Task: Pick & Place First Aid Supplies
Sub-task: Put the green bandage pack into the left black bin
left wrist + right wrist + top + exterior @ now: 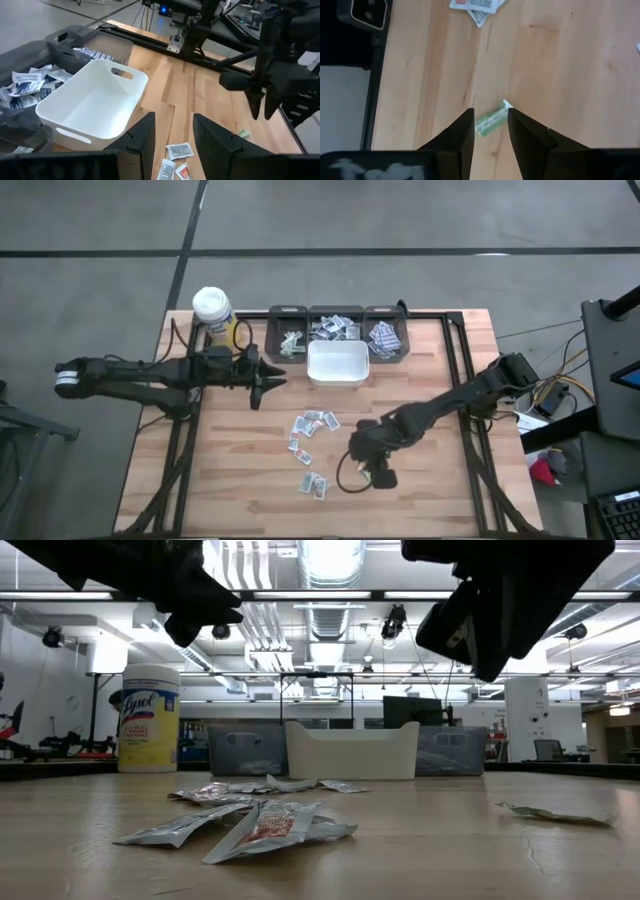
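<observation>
Right gripper (490, 125) hangs low, fingers apparently parted; left gripper (172, 132) hovers open.

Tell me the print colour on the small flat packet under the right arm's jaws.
Green, on the small flat paper packet; clearest in the right wrist view.

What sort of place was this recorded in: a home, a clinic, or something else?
Probably a robotics lab or workshop, not a clinic. The low view shows exposed ceiling ducts and strip lights over rows of workbenches with monitors. The wooden table carries two robot arms on a metal frame and stands on a bare concrete floor.
</observation>
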Robot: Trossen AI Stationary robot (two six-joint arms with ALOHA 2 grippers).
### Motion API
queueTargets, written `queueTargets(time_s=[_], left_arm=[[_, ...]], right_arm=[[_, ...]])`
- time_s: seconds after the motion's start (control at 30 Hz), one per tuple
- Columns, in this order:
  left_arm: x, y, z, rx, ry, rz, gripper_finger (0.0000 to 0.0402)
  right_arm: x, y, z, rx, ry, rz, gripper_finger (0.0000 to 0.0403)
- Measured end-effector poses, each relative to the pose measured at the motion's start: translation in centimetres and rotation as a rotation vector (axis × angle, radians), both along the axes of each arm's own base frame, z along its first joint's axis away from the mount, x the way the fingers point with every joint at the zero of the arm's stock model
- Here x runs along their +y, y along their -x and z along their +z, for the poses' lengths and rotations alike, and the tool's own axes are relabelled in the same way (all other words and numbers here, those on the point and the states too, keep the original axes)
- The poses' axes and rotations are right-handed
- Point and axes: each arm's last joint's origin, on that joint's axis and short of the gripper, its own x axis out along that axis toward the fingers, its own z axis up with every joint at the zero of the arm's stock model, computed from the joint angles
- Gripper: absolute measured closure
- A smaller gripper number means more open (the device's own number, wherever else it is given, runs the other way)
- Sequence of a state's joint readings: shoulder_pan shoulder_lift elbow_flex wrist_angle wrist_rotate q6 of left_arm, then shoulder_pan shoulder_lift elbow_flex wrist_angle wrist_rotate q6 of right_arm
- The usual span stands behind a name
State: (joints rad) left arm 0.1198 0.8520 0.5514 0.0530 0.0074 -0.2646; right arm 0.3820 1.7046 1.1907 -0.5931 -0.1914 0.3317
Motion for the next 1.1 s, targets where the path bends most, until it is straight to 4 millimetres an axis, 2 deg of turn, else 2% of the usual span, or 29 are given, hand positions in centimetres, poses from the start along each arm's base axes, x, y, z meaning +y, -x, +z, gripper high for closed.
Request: queueTargets(time_s=[0.17,0.3,0.6,0.77,1.1], left_arm=[[0.0,0.0,0.0,-0.002,0.014,0.012,0.0275],[0.0,0.0,0.0,-0.002,0.019,0.014,0.0275],[0.0,-0.2,-0.1,0.003,0.024,0.015,0.0275],[0.0,-0.2,-0.1,0.001,0.024,0.015,0.0275],[0.1,-0.3,-0.2,0.004,0.024,0.015,0.0275]], right_arm=[[0.0,0.0,-1.1,-0.036,-0.016,-0.009,0.0287],[0.0,-0.1,-2.6,-0.001,-0.003,-0.013,0.0284],[0.8,-2.0,-5.9,0.107,0.039,-0.029,0.0275],[0.8,-2.2,-6.7,0.178,0.069,-0.03,0.0279],[0.5,-1.8,-6.8,0.2,0.139,-0.048,0.0303]])
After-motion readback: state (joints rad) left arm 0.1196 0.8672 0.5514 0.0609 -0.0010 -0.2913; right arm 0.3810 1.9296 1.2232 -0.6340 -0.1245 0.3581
